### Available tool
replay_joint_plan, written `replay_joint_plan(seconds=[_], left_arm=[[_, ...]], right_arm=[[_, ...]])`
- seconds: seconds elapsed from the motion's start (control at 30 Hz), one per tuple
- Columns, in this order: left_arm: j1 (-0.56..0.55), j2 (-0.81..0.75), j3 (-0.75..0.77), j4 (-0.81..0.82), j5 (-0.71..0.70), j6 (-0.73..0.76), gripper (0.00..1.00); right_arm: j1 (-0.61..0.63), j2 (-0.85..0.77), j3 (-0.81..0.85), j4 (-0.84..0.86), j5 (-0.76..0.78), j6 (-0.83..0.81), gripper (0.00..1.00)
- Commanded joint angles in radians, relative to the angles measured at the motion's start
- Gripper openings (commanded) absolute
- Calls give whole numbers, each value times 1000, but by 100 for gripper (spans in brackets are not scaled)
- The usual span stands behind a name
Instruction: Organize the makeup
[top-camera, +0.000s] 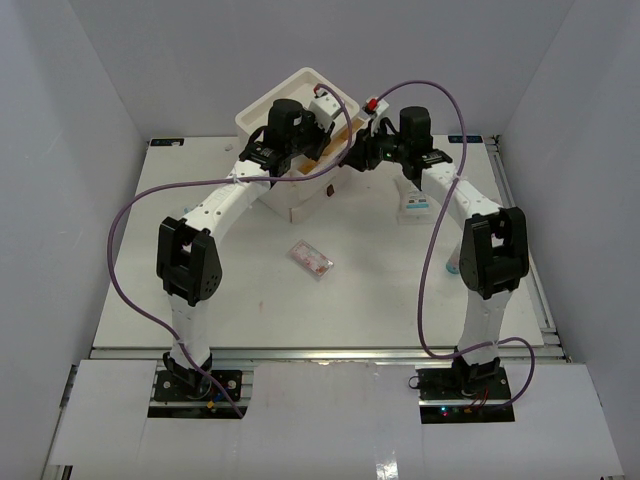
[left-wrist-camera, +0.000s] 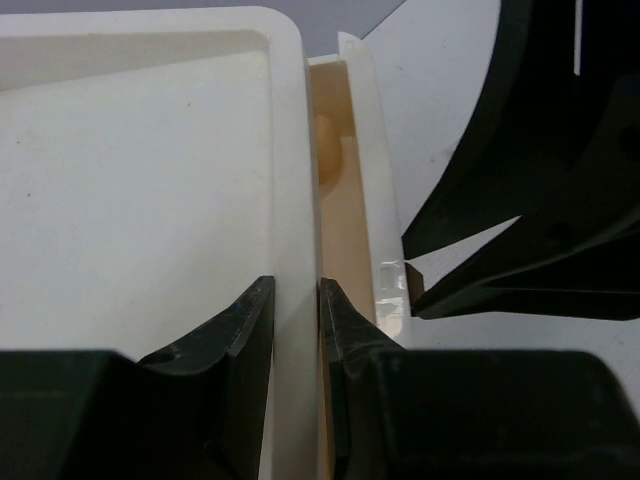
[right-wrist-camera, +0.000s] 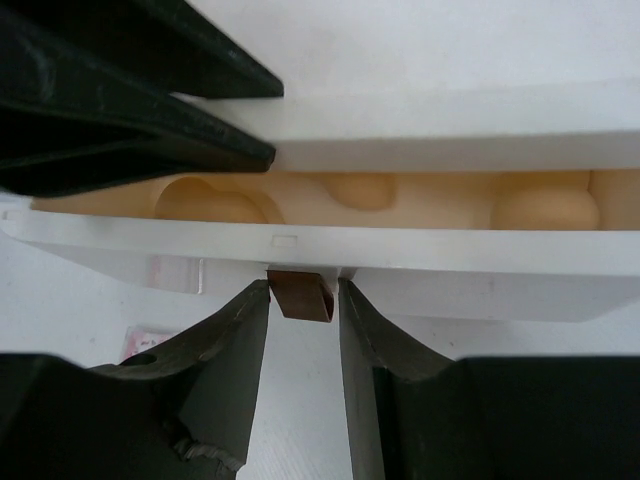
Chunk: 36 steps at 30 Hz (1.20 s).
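The cream three-drawer box (top-camera: 300, 105) stands at the back. My left gripper (left-wrist-camera: 297, 300) is shut on the box's top side wall (left-wrist-camera: 290, 180), one finger on each face. My right gripper (right-wrist-camera: 303, 297) is open around the brown pull tab (right-wrist-camera: 303, 297) of a drawer (right-wrist-camera: 400, 250) that stands pulled out. Tan sponges (right-wrist-camera: 545, 208) lie inside it, and one sponge (left-wrist-camera: 325, 150) also shows in the left wrist view. A flat clear case with pink inside (top-camera: 311, 258) lies mid-table. Clear packets printed white and blue (top-camera: 415, 205) lie right of the box.
Both grippers (top-camera: 335, 152) meet at the box's front, with fingertips close together. Purple cables (top-camera: 130, 215) loop over each arm. The white table (top-camera: 350, 310) has raised rails along its right edge (top-camera: 530, 270).
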Motion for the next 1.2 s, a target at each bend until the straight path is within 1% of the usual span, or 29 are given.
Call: replay_joint_plan(seconds=[0.0,0.23,0.3,0.4,0.6,0.77,0.87,1.0,1.07,1.17], left_arm=[[-52,-11,-8,-143,167,-34,13],[-47,-5,-6,-145,183,-35,13],[-43,-10,-9,-145,187,-38,13],[-38,-15,-12,-141,204,-47,13],[-33,-15,-11,-140,229,-62,13],[-28,-18,-12,-141,240,-75,13],[-25,-20,-12,-142,253,-73,13],[-20,-22,-15,-140,281,-69,13],[-16,-21,-14,-140,291,-71,13],[-15,-19,-9,-138,308,-80,13]], right_arm=[[10,67,110,84,7,72,41],[17,149,187,122,12,165,43],[17,152,192,125,14,167,45],[15,140,175,134,16,157,47],[15,125,136,194,21,174,58],[15,155,164,200,26,188,58],[1,111,123,198,-16,148,57],[-40,15,-1,200,-116,59,58],[-56,-25,-84,203,-124,31,58],[-63,-52,-163,208,-111,-14,59]])
